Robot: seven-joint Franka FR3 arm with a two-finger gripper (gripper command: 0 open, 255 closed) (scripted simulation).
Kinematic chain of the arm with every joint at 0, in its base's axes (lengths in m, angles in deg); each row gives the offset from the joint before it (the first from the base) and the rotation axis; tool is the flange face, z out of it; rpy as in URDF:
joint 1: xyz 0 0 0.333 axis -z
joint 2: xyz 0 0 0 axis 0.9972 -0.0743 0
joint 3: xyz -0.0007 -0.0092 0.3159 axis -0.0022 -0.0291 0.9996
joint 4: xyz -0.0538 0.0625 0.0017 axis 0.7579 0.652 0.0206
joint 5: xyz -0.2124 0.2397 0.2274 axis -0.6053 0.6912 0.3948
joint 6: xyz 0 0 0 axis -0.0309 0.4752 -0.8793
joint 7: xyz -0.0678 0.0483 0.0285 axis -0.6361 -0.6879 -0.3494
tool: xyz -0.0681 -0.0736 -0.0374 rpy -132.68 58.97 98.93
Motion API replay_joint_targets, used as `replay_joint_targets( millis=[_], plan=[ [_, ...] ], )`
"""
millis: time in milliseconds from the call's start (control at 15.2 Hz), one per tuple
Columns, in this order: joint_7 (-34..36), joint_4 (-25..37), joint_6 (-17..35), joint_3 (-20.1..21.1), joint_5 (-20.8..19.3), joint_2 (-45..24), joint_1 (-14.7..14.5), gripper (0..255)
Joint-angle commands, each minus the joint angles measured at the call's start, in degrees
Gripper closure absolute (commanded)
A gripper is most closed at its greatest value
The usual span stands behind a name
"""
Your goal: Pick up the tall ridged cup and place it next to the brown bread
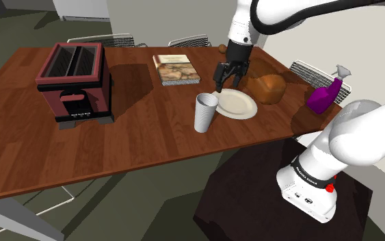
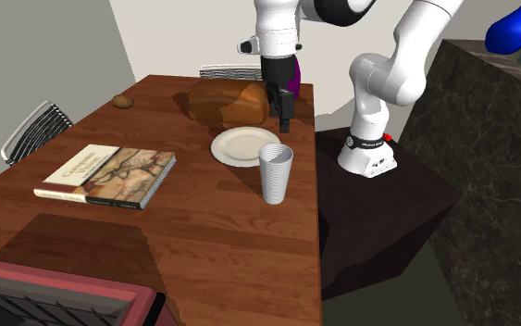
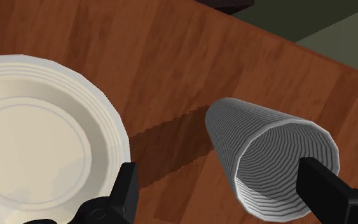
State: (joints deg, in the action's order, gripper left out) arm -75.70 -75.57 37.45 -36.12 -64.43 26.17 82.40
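Wrist view: fingers (image 3: 128, 188) apart near cup (image 3: 266, 156)

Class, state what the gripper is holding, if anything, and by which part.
Nothing is held: the gripper hangs open above the table, clasping neither ridged cup nor plate.

- Plate (image 3: 37, 146): cut off by the wrist view's edge.
- Cup (image 3: 266, 149): rim partly hidden behind the gripper (image 3: 217, 167).
- Toaster (image 2: 45, 292): cut off by the second exterior view's lower edge.
- Bottle (image 2: 297, 74): mostly hidden behind the gripper.
- Brown lump (image 2: 122, 101): too small to identify.
- Book (image 2: 110, 174): cover text illegible.
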Motion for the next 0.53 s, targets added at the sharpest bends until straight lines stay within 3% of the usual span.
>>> replay_joint_targets(
  millis=[0,462],
  plan=[
    [1.61,0.84,4.41,1.52,0.46,-4.00,-0.35,0],
    [2.06,-1.77,10.82,2.57,0.92,-7.44,-0.69,0]
  ],
)
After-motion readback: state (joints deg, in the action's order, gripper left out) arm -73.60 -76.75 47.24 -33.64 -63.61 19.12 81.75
